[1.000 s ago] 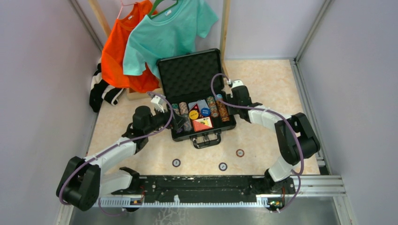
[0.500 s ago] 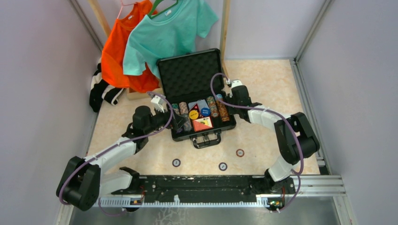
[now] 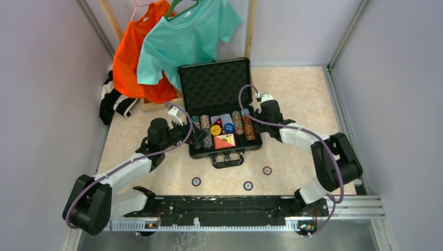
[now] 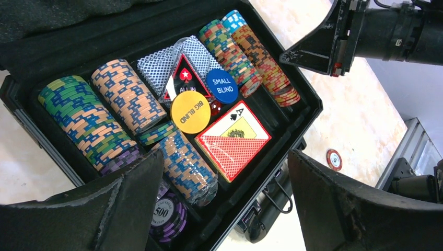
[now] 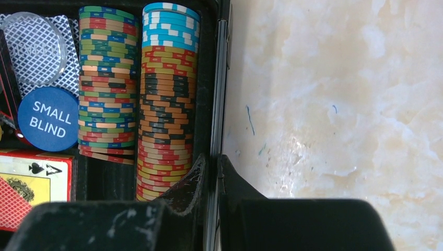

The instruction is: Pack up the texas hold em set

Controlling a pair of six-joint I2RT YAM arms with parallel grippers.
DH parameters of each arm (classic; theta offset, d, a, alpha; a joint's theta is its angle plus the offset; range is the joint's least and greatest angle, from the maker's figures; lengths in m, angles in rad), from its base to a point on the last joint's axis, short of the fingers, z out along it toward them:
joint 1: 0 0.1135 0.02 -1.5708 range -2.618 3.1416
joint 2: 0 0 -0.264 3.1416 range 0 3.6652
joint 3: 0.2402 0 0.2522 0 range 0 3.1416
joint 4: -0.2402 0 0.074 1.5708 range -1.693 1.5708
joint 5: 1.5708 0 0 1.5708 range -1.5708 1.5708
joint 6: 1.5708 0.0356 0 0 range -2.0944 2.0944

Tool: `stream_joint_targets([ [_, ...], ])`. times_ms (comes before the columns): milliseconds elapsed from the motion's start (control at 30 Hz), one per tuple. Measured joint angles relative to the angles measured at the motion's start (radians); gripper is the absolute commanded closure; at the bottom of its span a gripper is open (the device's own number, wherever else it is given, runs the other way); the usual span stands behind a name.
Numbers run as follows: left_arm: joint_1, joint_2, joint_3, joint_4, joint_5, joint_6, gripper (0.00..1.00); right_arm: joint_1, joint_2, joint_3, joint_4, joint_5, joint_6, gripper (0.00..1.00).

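The black briefcase (image 3: 214, 83) stands open at the table's middle, foam lid upright, handle (image 4: 271, 206) toward me. Rows of multicoloured chips (image 4: 89, 120), the red card box (image 4: 235, 141), yellow (image 4: 190, 111) and blue (image 4: 221, 86) buttons and a red die (image 4: 214, 108) lie inside. My left gripper (image 4: 224, 162) is open and empty, hovering over the case's front left corner (image 3: 201, 138). My right gripper (image 5: 213, 164) is shut on the case's right wall (image 5: 219, 78), beside the chip rows (image 5: 162, 104); it also shows in the top view (image 3: 257, 117). Three loose chips (image 3: 196, 181) (image 3: 248, 185) (image 3: 267, 170) lie before the case.
Orange (image 3: 130, 57) and teal (image 3: 188, 36) shirts hang on a wooden rack behind the case. A black-and-white garment (image 3: 112, 102) lies at the back left. Grey walls close in both sides.
My right gripper has moved slightly right and toward me with the case's right wall, and the case has shifted and turned a little. The left arm has not moved.
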Motion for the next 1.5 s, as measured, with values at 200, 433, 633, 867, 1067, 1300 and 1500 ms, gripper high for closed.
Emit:
stream_joint_targets([
  [200,0.0,-0.005,0.0,0.0,-0.001,-0.001,0.07,0.01,-0.052,-0.038,-0.034,0.002,0.031,0.98],
  [433,0.0,-0.008,-0.005,0.0,-0.002,-0.005,0.07,0.02,-0.115,-0.058,-0.078,0.008,0.035,0.56],
  [633,0.0,-0.008,-0.009,0.0,-0.008,-0.011,0.06,0.02,-0.229,-0.04,-0.123,0.016,0.006,0.37],
  [867,0.0,-0.008,-0.01,0.0,-0.018,-0.019,0.06,0.076,-0.372,-0.021,-0.199,0.034,-0.01,0.33],
  [1067,0.0,-0.008,-0.01,0.0,-0.027,-0.03,0.05,0.341,-0.439,-0.027,-0.299,0.142,0.021,0.31],
  [1300,0.0,-0.008,-0.01,0.0,-0.028,-0.042,0.05,0.484,-0.595,-0.149,-0.398,0.264,0.154,0.61],
  [1500,0.0,-0.008,-0.013,0.0,-0.028,-0.053,0.05,0.482,-0.565,-0.156,-0.403,0.339,0.171,0.96],
])
